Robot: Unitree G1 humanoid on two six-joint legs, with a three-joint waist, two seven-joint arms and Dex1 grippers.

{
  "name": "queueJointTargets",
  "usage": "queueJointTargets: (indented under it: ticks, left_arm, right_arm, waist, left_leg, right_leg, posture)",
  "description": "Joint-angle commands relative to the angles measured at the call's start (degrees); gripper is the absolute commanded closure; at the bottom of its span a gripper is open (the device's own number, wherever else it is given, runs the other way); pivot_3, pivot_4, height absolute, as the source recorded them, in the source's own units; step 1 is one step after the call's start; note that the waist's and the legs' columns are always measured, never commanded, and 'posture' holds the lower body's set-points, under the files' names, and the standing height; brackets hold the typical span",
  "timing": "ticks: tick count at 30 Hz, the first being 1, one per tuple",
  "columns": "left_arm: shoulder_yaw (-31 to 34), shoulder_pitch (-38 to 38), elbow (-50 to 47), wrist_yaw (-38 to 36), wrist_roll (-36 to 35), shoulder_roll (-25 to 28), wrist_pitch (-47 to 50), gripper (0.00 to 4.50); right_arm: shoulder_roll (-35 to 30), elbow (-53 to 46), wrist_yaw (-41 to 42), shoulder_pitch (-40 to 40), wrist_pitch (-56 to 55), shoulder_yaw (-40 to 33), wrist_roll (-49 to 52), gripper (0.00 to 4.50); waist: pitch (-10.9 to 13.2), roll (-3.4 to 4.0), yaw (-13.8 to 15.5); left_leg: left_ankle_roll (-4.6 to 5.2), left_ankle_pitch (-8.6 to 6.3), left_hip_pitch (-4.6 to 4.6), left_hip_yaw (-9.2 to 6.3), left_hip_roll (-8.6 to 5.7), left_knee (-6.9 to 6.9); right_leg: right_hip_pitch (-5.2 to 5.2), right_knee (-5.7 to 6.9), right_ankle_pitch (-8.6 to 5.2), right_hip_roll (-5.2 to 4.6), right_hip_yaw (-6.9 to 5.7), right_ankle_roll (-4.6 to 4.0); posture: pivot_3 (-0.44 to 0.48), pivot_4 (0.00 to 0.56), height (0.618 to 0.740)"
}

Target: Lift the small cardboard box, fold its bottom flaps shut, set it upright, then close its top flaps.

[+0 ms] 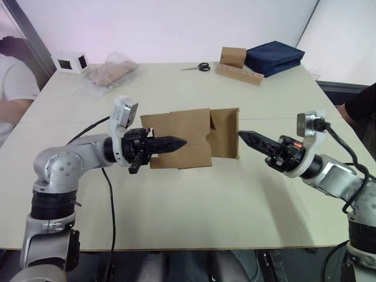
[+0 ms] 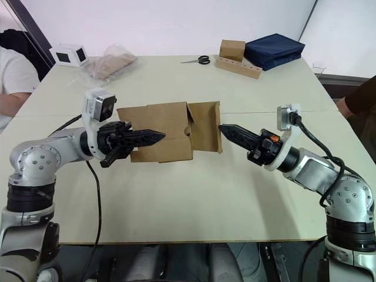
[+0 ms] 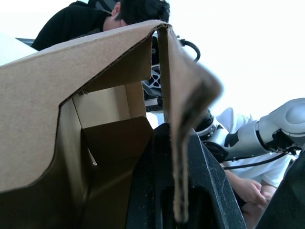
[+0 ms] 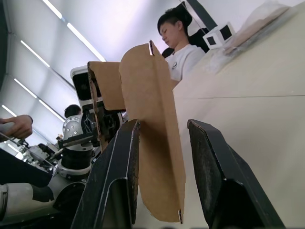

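Observation:
The small cardboard box point(image 1: 191, 132) is plain brown and lies on its side over the middle of the table point(image 1: 176, 205). Its open ends face left and right. My left gripper point(image 1: 181, 142) is shut on the box's near wall, and the left wrist view shows the cardboard pinched between its fingers point(image 3: 205, 181). At the box's right end a flap point(image 1: 226, 132) stands open. My right gripper point(image 1: 242, 135) is open at that flap's edge. In the right wrist view the flap point(image 4: 152, 119) shows its broad face just ahead of the gap between its fingers point(image 4: 119, 171).
At the table's far edge are a white cube with dark windows point(image 1: 71, 61), a plastic bag point(image 1: 110, 71), scissors point(image 1: 201, 67), a brown box on a cardboard strip point(image 1: 234, 57) and a navy bag point(image 1: 273, 57). One person point(image 1: 14, 88) sits at the left. A dark sleeve point(image 1: 361, 103) shows at the right.

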Motion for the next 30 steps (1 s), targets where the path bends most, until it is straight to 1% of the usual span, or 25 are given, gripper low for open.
queueJointTargets:
  ticks: [1,9,14,24,30]
  left_arm:
    - [1.03,-1.34,-1.71,0.23,-1.79,-0.14,-0.31,4.50]
    - [0.82,-1.09,-2.12,1.04,-2.32,-0.69,-0.36,4.50]
    - [0.42,-0.68,-1.60,1.34,-1.38,-0.74,-0.96,4.50]
    - [-0.19,-0.51,0.43,0.55,0.61,-0.72,-2.15,4.50]
    - [-0.38,-0.16,1.60,-0.23,1.77,-0.50,-2.63,4.50]
  right_arm:
    - [0.62,-3.31,-0.09,-0.65,-0.49,0.34,0.29,2.91]
    - [1.62,-4.93,-2.36,-1.04,-1.17,0.28,1.99,2.91]
    - [2.32,-7.57,-4.84,-1.30,-1.90,0.41,4.46,2.91]
    - [1.82,-12.06,-8.58,-0.67,-3.25,1.21,8.74,2.91]
    - [0.17,-12.89,-8.47,0.61,-3.09,0.50,10.82,2.91]
  waist:
    - [0.00,0.00,0.00]
    - [0.00,0.00,0.00]
    - [0.00,0.00,-0.01]
    - [0.00,0.00,0.00]
    - [0.00,0.00,0.00]
  left_leg:
    - [0.00,0.00,0.00,0.00,0.00,0.00]
    - [0.00,0.00,0.00,0.00,0.00,0.00]
    - [0.00,0.00,0.00,-0.01,0.00,0.00]
    - [0.00,0.00,0.00,-0.01,0.00,0.00]
    - [0.00,0.00,0.00,0.00,0.00,0.00]
  right_leg:
    - [0.00,0.00,0.00,0.00,0.00,0.00]
    - [0.00,0.00,0.00,0.00,0.00,0.00]
    - [0.00,0.00,0.00,0.00,0.00,0.00]
    - [0.00,0.00,0.00,0.00,0.00,0.00]
    - [0.00,0.00,0.00,0.00,0.00,0.00]
  posture:
    - [0.000,0.150,0.740]
    - [0.000,0.150,0.740]
    - [0.000,0.150,0.740]
    - [0.000,0.150,0.740]
    - [0.000,0.150,0.740]
